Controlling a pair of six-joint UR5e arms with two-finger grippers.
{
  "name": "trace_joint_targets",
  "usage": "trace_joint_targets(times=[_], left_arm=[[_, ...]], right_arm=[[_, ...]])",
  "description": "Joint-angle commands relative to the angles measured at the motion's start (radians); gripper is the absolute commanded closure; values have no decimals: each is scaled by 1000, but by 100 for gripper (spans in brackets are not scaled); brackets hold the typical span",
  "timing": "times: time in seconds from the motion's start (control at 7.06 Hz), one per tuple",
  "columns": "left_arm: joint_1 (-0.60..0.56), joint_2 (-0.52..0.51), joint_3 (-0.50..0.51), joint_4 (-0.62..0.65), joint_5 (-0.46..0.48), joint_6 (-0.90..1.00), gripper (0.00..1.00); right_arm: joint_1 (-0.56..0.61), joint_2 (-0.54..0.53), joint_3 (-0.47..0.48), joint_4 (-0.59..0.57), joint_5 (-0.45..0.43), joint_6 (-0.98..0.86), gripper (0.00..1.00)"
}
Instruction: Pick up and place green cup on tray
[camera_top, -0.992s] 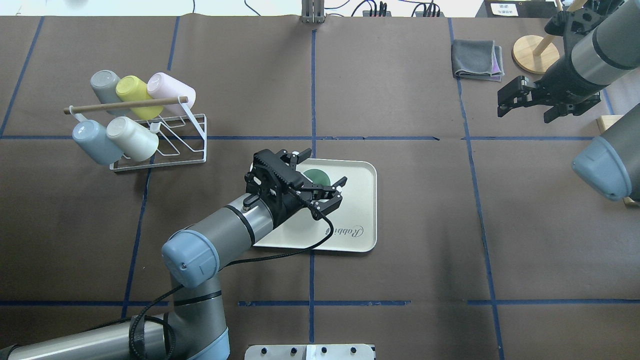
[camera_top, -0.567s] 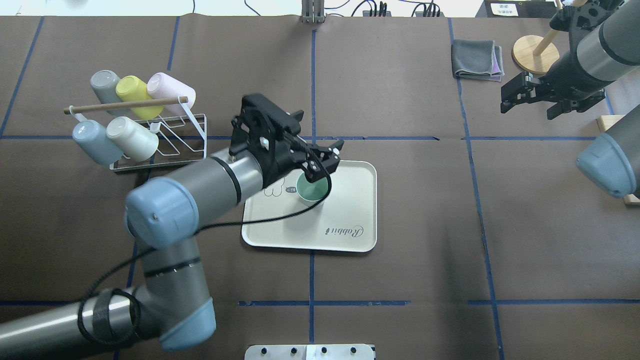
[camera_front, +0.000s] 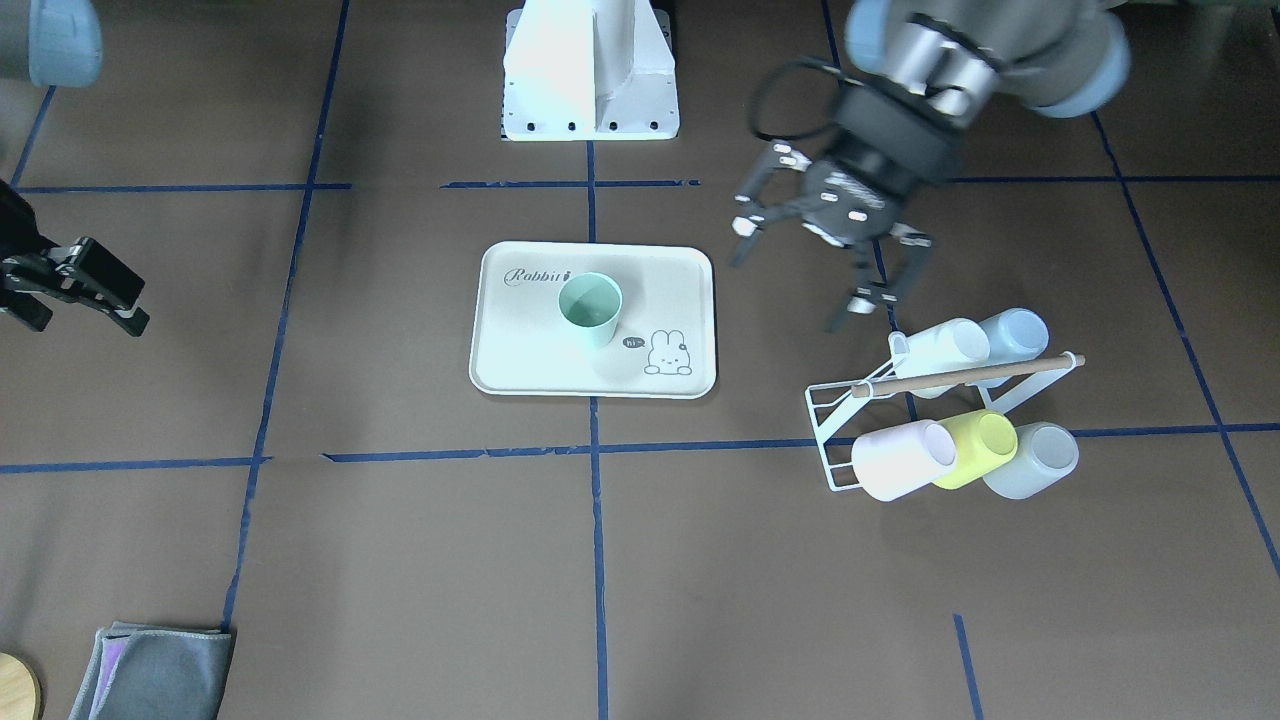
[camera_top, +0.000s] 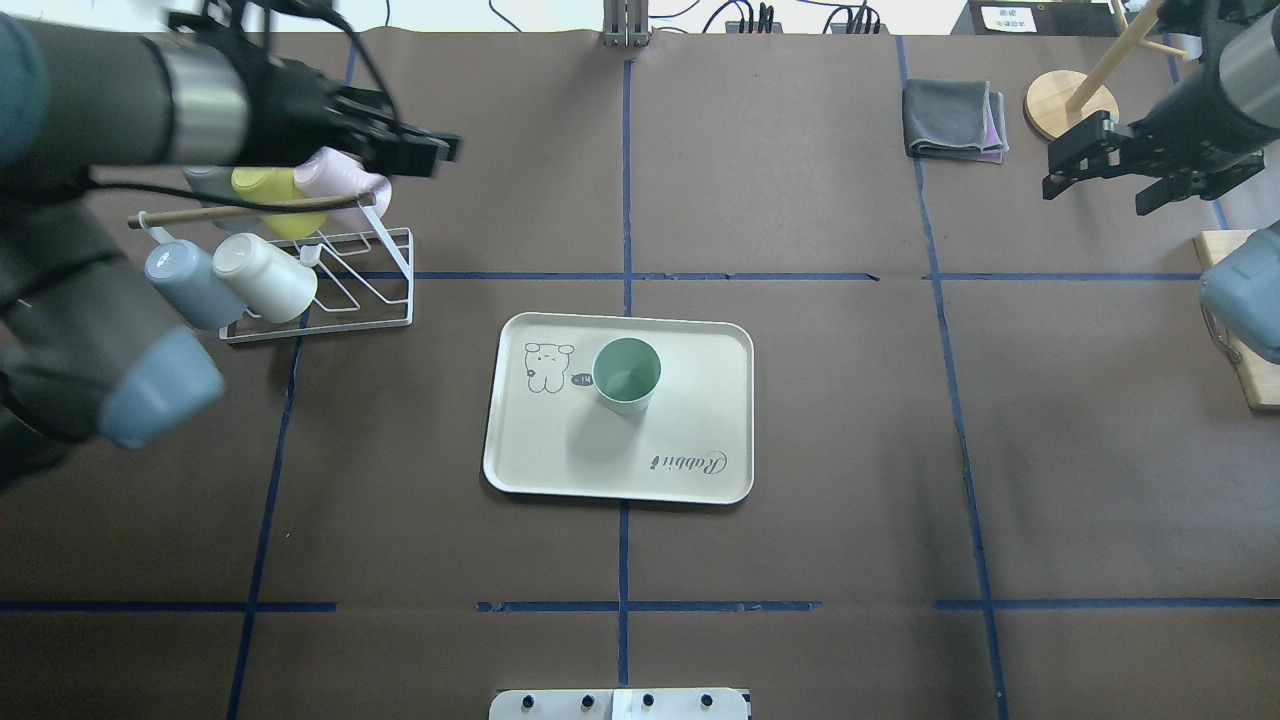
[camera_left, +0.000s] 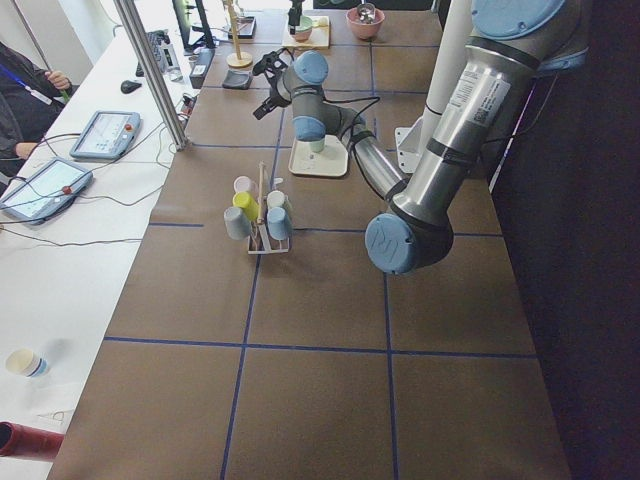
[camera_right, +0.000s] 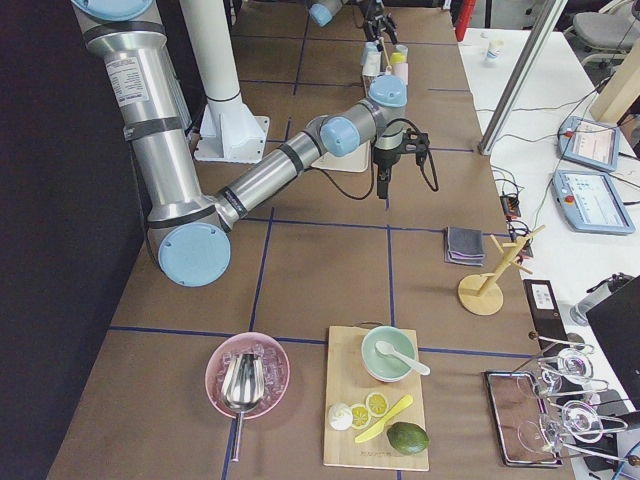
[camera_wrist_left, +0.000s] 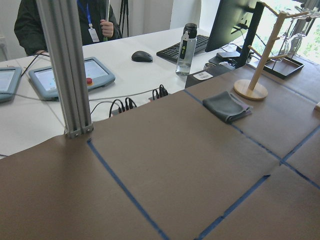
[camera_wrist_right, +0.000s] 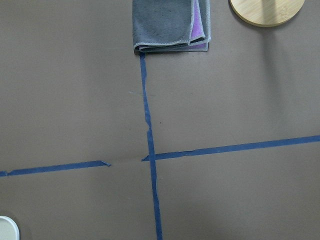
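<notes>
The green cup (camera_top: 626, 375) stands upright on the cream tray (camera_top: 690, 430), near the bunny drawing; it also shows in the front view (camera_front: 590, 308) on the tray (camera_front: 530, 345). My left gripper (camera_front: 795, 272) is open and empty, raised to the left of the tray and near the cup rack. In the overhead view it (camera_top: 425, 150) hangs over the rack's far end. My right gripper (camera_top: 1095, 190) is open and empty at the far right, well away from the tray. It also shows at the front view's left edge (camera_front: 85, 315).
A white wire rack (camera_top: 330, 290) at the far left holds several cups lying on their sides. A folded grey cloth (camera_top: 955, 120) and a round wooden stand (camera_top: 1070, 105) lie at the far right. A wooden board (camera_top: 1240, 320) is at the right edge.
My left gripper has risen off the cup and swung far left, over the rack. The cup stays upright on the tray. My right gripper has drifted a little farther right and back.
</notes>
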Motion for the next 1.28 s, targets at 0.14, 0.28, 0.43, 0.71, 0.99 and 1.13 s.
trace_joint_targets(times=[0.14, 0.28, 0.43, 0.71, 0.99, 1.13], left_arm=[[-469, 232, 53, 141, -367, 465, 0], [-513, 275, 68, 301, -347, 679, 0], [-528, 274, 64, 482, -304, 708, 0], [-545, 288, 72, 663, -302, 715, 0], [-556, 294, 78, 831, -301, 757, 0], [-570, 306, 82, 927, -249, 896, 0]], right_arm=[[140, -59, -75, -1, 70, -265, 0], [187, -87, -103, -1, 82, -375, 0], [237, -95, -136, 1, 113, -454, 0], [297, -122, -158, -1, 165, -570, 0], [380, -129, -227, -4, 199, -725, 0], [432, -127, -312, -4, 205, -869, 0]])
